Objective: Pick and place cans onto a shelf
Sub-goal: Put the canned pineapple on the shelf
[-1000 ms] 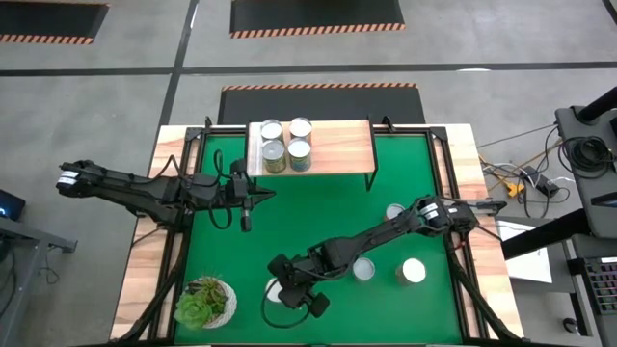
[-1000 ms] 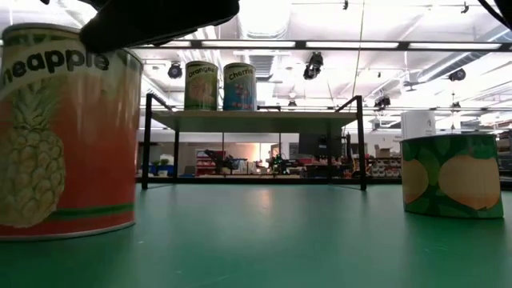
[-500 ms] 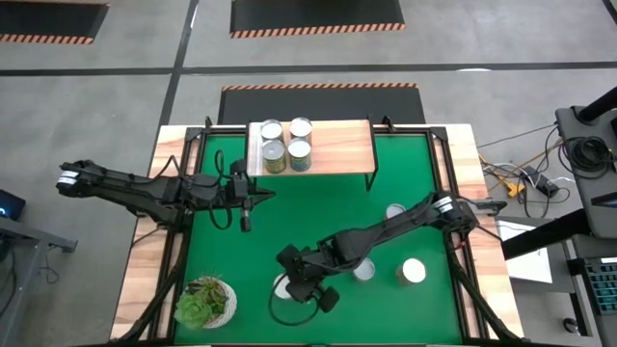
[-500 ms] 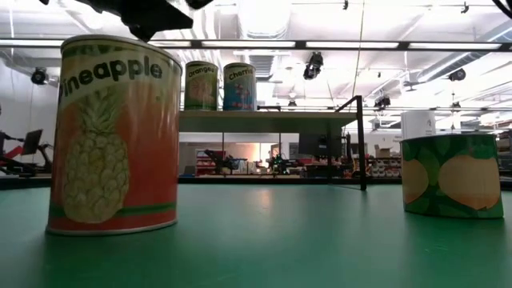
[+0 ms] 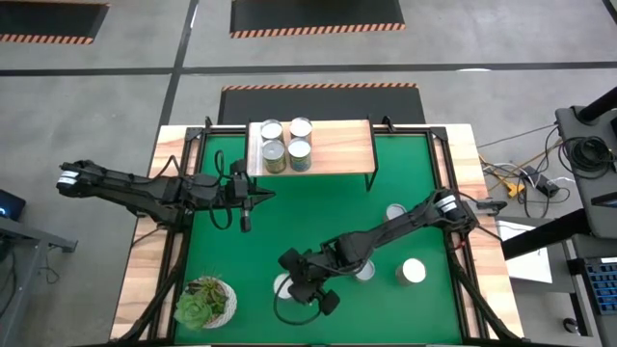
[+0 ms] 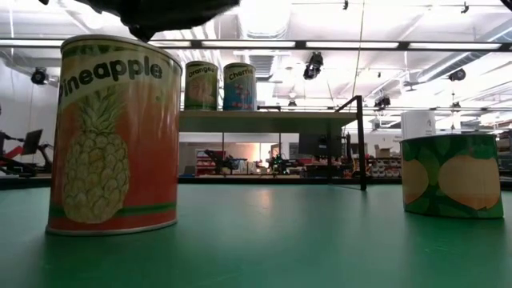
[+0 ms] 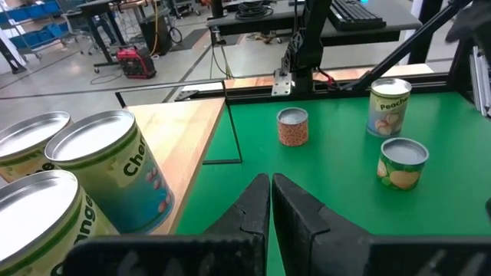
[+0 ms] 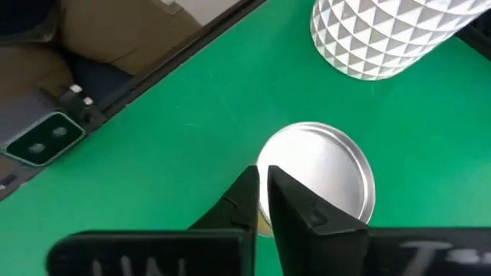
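Observation:
Four cans [image 5: 286, 142] stand at the left end of the light-wood shelf [image 5: 337, 147] at the table's far edge; two show in the low view [image 6: 220, 86]. A pineapple-label can [image 6: 112, 136] stands upright on the green mat near the front [image 5: 281, 284]. My right gripper [image 8: 265, 176] is shut just above its shiny top [image 8: 326, 172]; it shows as a dark shape in the low view [image 6: 152, 14]. My left gripper [image 7: 270, 184] is shut and empty, in front of the shelf's left end [image 5: 268, 196]. My right gripper's shut fingers [image 8: 288, 188] come from above, slanting down over the rim of the pineapple can's top [image 8: 268, 157]. I cannot tell whether they touch it. The can stands upright on the mat.
Three more cans stand on the mat at the right [image 5: 395, 210], [image 5: 364, 271], [image 5: 414, 272]; one with a green label shows in the low view [image 6: 452, 176]. A potted succulent [image 5: 204, 301] in a white patterned pot [image 8: 383, 34] stands at the front left, close to the pineapple can.
The pineapple can has slid toward the table's right and far edge, staying upright, and has stood still for the last half second. My right gripper went the same way above it and remains over its top.

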Robot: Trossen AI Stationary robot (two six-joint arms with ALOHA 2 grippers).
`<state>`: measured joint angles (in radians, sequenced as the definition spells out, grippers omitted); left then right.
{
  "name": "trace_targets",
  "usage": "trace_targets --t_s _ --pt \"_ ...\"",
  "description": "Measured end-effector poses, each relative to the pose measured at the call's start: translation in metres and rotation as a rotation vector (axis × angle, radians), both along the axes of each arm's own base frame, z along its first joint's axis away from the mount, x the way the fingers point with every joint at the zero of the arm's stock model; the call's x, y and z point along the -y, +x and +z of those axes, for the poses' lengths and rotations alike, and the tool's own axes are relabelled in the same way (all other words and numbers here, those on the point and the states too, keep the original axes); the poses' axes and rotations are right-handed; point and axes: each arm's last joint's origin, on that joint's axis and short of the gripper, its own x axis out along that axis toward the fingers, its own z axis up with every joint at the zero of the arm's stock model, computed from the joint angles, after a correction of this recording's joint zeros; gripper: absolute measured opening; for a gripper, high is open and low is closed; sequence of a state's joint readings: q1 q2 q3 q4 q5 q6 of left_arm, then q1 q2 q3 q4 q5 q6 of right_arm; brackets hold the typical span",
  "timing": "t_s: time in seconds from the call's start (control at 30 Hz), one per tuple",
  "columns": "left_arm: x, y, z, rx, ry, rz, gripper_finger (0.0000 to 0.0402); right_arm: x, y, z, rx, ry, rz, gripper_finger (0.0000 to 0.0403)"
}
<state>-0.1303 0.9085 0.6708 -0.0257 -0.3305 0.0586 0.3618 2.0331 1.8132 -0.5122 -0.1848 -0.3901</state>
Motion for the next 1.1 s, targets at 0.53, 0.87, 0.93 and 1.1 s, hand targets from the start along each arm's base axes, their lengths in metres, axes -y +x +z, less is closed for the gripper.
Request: trace_targets --t_s 0.53,0.87,0.93,1.1 --pt "0.000 0.000 0.000 0.000 -0.001 0.000 0.0000 0.003 0.001 -0.043 0.154 -0.035 -0.030 0.0196" --pt "0.000 0.000 0.000 -0.001 -0.001 0.000 0.0000 0.010 -0.002 -0.062 0.197 0.057 -0.020 0.0086" --pt "0.000 0.000 0.000 -0.001 -0.001 0.000 0.0000 0.011 -0.003 -0.064 0.208 0.077 -0.006 0.0047" --pt "0.000 0.001 -0.001 -0.003 -0.001 0.000 0.0000 0.016 -0.002 -0.069 0.240 0.125 -0.008 0.0013"
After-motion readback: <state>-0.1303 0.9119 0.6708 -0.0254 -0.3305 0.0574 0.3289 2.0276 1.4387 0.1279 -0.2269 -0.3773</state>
